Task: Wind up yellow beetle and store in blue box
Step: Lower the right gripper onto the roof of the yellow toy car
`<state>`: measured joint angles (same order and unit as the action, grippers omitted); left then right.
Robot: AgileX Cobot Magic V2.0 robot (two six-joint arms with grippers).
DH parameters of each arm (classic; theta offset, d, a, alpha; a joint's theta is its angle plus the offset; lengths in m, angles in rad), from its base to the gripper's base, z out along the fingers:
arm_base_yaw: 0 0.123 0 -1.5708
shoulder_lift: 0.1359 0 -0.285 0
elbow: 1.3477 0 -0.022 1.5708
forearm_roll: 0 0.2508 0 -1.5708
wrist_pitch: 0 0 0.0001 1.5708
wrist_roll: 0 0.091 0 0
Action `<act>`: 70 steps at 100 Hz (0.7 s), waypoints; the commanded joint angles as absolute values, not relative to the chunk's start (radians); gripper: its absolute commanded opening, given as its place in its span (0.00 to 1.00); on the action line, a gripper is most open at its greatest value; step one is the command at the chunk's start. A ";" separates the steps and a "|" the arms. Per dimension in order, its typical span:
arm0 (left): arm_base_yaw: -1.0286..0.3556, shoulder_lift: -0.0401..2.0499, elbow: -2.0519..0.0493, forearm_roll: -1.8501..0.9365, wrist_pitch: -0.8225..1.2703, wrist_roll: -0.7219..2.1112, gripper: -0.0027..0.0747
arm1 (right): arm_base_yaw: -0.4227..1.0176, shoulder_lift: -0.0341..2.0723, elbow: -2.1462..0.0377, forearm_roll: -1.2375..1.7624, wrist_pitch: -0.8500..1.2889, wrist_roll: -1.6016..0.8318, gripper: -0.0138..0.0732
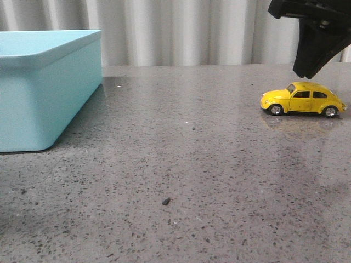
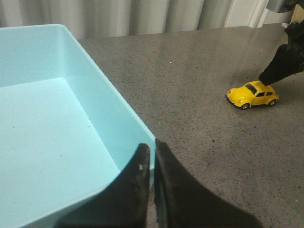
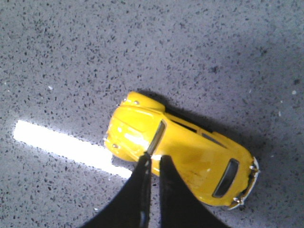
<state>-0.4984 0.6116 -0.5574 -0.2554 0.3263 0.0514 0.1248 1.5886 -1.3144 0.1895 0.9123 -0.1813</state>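
The fingers of the right gripper (image 3: 153, 164) stand almost together, with only a narrow slit between them, and they hold nothing. They hang right above the roof of the yellow beetle (image 1: 303, 99); from the wrist view I cannot tell if the tips already touch the roof or are just over it. In the front view the dark gripper is a little above the car, so I judge it is apart. The left gripper (image 2: 152, 156) is also nearly closed and empty, and it hovers on the near side of the blue box (image 1: 66, 82).

The beetle stands upright on its four wheels on the grey speckled table (image 1: 192, 164), on the right side, well apart from the box, which is on the left. The inside of the box, as far as the left wrist view shows it, is empty.

So I judge the task is at the beginning: the car is not yet gripped, and nothing shows it wound up or stored. Winding and storing are both left.

I count one beetle, one box, two grippers, and one small dark crumb (image 1: 166, 201) on the table.
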 commanded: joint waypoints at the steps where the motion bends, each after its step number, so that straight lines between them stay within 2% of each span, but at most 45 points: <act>1: -0.506 0.617 -0.596 -0.262 0.256 0.048 0.01 | 0.102 1.555 -1.349 0.195 0.869 -0.180 0.11; 70: -0.506 0.617 -0.596 -0.262 0.256 0.048 0.01 | 0.086 1.556 -1.349 0.240 0.854 -0.180 0.11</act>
